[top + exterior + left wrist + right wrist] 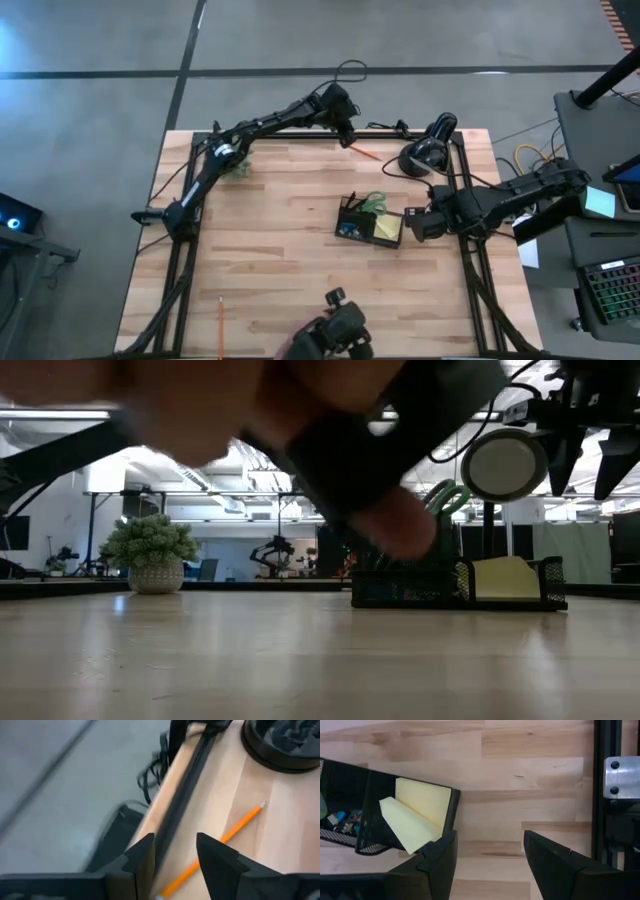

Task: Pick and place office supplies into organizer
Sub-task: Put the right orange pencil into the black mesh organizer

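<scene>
Wooden table (pixel 280 250) with black frame rails. Left arm reaches to the far edge, left gripper (pixel 175 852) hovering well above an orange pencil (pixel 220 840) that lies on the table by the far rail; fingers apart with a gap between them, nothing held, pencil passing under the gap. Right arm sits at the right edge, right gripper (pixel 490 855) part open and empty, pointing at the organizer (pixel 368 224), close to its right end but apart from it. Organizer is a black mesh box right of the table's centre; its right compartment has the yellow sticky-note pad (pixel 417 817), one pad tilted and leaning over the rim; green-handled scissors (pixel 375 206) stand up in the far side, small blue bits (pixel 342 817) in the left compartment. Black desk lamp (pixel 430 145) with round head near the far right corner, just beside the pencil's tip. Small green plant (pixel 238 165) in a white pot near the far left. Second orange pencil (pixel 220 325) lies near the near left edge. A person's hand (pixel 330 335) with a dark object is at the near edge, blurring across most of the low view.
</scene>
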